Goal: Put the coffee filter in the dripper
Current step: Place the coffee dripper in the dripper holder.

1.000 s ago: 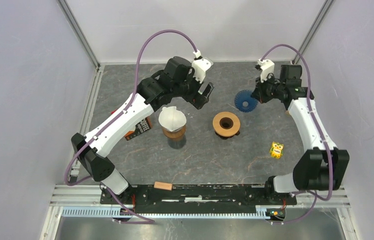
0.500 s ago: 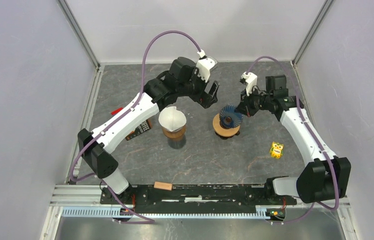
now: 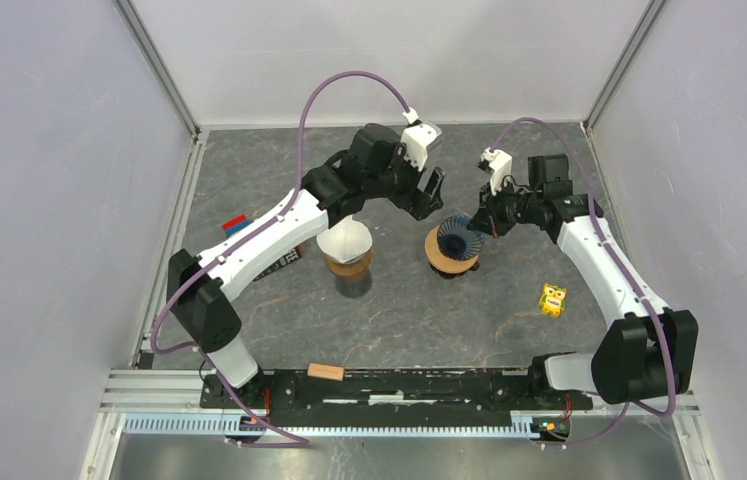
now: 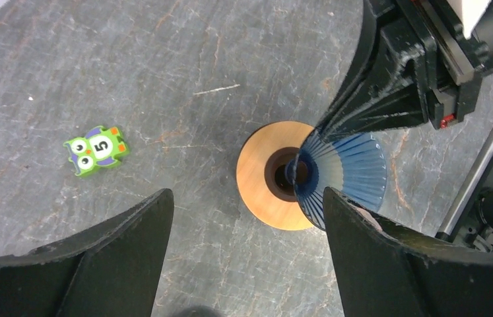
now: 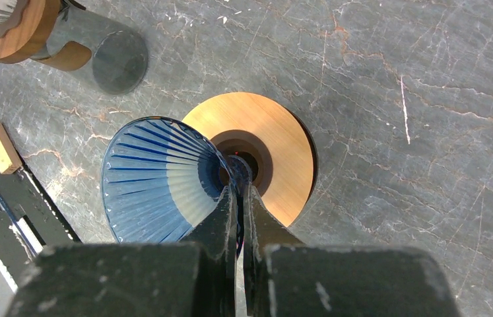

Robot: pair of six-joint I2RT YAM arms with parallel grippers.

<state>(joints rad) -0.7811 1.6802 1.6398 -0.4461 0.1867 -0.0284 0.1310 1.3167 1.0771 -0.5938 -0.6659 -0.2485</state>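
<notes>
**Overhead and wrist views, read from the near edge to the far wall.**

- **Near rail:** a small wooden block lies on the rail.
- **Further in, right:** an owl toy stands well apart from the working items.
- **Mid-table, left of centre:** a glass carafe with a wooden collar carries the white coffee filter. The filter sits point-down in the carafe's mouth, and neither arm touches it.
- **Just right of the carafe:** a wooden ring with a central hole lies flat on the table.
- **Over the ring:** the blue ribbed dripper leans with its narrow end at the hole. It is tilted, not seated upright.
- **Right gripper:** it is clamped on the dripper's wall at the wide rim, its fingers nearly together with the wall pinched between them.
- **Left gripper:** beyond the ring and above it, this gripper hangs with its fingers spread wide and nothing between them.

**Progress, as judged from these views:** the work is at a preparatory stage. The dripper is at its ring but not yet settled or released, and the filter has not been picked up. The remaining steps appear to be:

1. Stand the dripper squarely in the ring and let go of it.
2. Lift the filter from the carafe.
3. Lower the filter point-first into the dripper's open cone.
</notes>
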